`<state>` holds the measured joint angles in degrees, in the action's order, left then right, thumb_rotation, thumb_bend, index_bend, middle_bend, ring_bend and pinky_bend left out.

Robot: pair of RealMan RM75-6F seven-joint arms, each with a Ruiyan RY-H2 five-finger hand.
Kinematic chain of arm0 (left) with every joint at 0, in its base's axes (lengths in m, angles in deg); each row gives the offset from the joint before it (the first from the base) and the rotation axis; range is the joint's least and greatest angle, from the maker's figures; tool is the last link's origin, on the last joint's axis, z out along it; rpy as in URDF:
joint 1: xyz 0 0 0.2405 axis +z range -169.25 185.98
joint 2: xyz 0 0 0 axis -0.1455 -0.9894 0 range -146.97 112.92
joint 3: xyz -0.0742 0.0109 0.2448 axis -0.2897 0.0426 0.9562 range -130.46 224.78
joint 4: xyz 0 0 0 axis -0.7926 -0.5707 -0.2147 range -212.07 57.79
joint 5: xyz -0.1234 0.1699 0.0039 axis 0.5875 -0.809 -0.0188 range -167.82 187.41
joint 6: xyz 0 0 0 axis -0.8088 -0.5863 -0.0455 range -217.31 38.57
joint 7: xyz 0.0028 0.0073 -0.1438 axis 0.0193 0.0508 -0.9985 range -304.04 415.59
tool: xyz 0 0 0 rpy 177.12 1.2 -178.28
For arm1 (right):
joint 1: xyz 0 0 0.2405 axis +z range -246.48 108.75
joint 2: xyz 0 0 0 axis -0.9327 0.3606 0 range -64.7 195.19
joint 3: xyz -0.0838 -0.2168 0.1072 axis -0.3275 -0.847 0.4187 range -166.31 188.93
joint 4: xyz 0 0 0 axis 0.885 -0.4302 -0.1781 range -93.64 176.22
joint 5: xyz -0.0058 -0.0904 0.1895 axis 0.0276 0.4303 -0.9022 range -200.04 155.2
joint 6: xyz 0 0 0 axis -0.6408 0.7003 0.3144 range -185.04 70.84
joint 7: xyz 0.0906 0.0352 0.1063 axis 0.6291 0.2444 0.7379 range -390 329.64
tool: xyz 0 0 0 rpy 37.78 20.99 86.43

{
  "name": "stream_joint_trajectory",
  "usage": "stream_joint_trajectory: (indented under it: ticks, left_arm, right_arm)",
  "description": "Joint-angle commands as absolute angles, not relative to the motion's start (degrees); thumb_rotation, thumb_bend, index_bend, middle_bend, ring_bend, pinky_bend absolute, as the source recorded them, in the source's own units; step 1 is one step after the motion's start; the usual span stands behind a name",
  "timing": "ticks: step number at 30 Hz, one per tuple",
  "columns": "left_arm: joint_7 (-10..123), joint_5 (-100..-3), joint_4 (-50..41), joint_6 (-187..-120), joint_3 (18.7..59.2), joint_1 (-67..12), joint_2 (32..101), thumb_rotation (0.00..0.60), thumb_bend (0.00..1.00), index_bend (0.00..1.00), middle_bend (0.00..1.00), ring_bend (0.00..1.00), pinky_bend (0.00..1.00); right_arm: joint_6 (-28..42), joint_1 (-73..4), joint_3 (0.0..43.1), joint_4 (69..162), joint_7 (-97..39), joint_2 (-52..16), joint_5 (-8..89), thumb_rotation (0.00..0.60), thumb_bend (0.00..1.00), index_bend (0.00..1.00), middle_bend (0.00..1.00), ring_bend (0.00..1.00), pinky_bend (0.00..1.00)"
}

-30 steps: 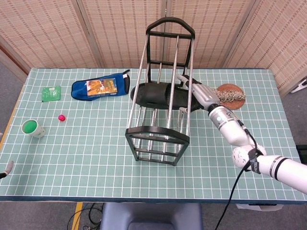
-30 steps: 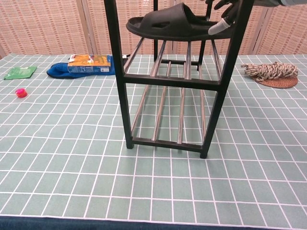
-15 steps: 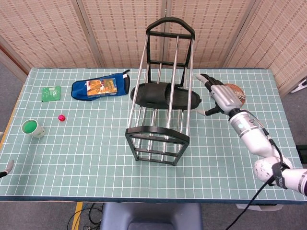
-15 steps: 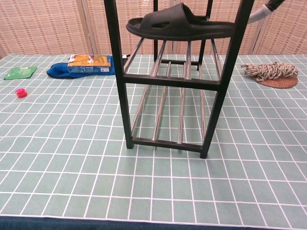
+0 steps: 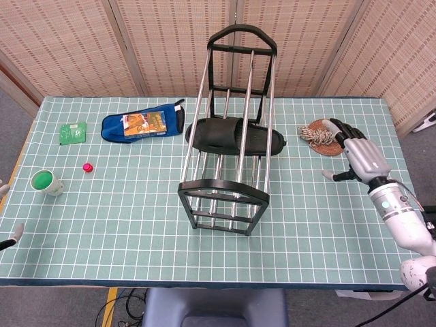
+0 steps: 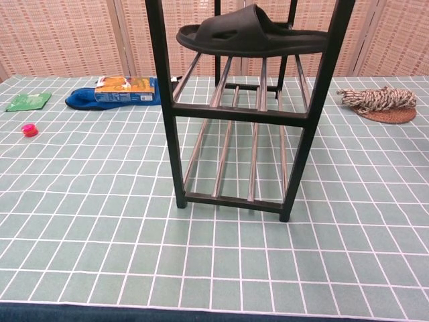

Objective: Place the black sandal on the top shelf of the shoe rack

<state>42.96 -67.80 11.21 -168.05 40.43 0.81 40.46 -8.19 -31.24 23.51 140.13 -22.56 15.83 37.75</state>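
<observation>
Across the middle of the head view stands the shoe rack (image 5: 228, 129), and the black sandal (image 5: 235, 137) lies crosswise on its middle shelf, sole down on the rails and reaching from one side frame to the other. The chest view shows the same thing from below: at the top centre of that frame the sandal rests flat on the middle bars with nothing holding it, so it reads as set down there. Lying across the rails rather than along them is probably what keeps it from slipping through the gaps.

At the right edge of the head view the right hand (image 5: 361, 158) hangs over the table, well apart from the rack and near the coil of rope (image 5: 320, 133) on its round mat. Its fingers are apart and it holds nothing — a posture that fits a hand that has let go and is clear of the frame, though that is a judgement.

Of the left hand (image 5: 8, 237) only a sliver shows at the lower left edge; its fingers are spread.

Toward the upper left sit a blue pouch (image 5: 143, 124) with a printed packet on it, a green packet (image 5: 72, 132), a small pink ball (image 5: 87, 166) and a white cup (image 5: 46, 182) with a green inside — none of them in the way of the rack.
</observation>
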Motion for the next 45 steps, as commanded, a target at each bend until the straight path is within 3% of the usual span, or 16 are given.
stream_joint_trajectory:
  ticks: [1, 6, 33, 39, 45]
  left_arm:
    - [43.07, -67.59, 11.18, -167.91, 40.39, 0.77, 40.51, 0.6, 0.38, 0.04, 0.0, 0.0, 0.0]
    - [42.6, -67.45, 11.3, -167.94, 40.22, 0.8, 40.22, 0.6, 0.38, 0.04, 0.0, 0.0, 0.0]
    - [37.77, -71.32, 11.2, -171.99, 41.05, 2.72, 38.99, 0.6, 0.38, 0.04, 0.0, 0.0, 0.0]
    - [37.31, -71.68, 11.04, -171.99, 41.35, 2.86, 38.8, 0.6, 0.38, 0.04, 0.0, 0.0, 0.0]
    - [37.38, -71.34, 10.74, -171.9, 41.34, 2.94, 38.89, 0.6, 0.38, 0.04, 0.0, 0.0, 0.0]
  right_arm:
    - [-10.56, -30.42, 23.57, 138.11, -22.51, 14.94, 36.94, 0.6, 0.17, 0.15, 0.0, 0.0, 0.06]
    - [-14.93, -27.75, 23.09, 134.52, -25.27, 12.12, 34.48, 0.6, 0.17, 0.24, 0.0, 0.0, 0.06]
    - [-22.18, -15.35, 22.85, 128.48, -35.97, 0.84, 23.5, 0.6, 0.17, 0.24, 0.0, 0.0, 0.06]
    - [-20.18, -14.37, 22.39, 129.82, -38.07, 0.78, 22.74, 0.6, 0.17, 0.24, 0.0, 0.0, 0.06]
    - [-13.16, -18.76, 21.64, 136.41, -38.27, 6.27, 24.53, 0.6, 0.17, 0.24, 0.0, 0.0, 0.06]
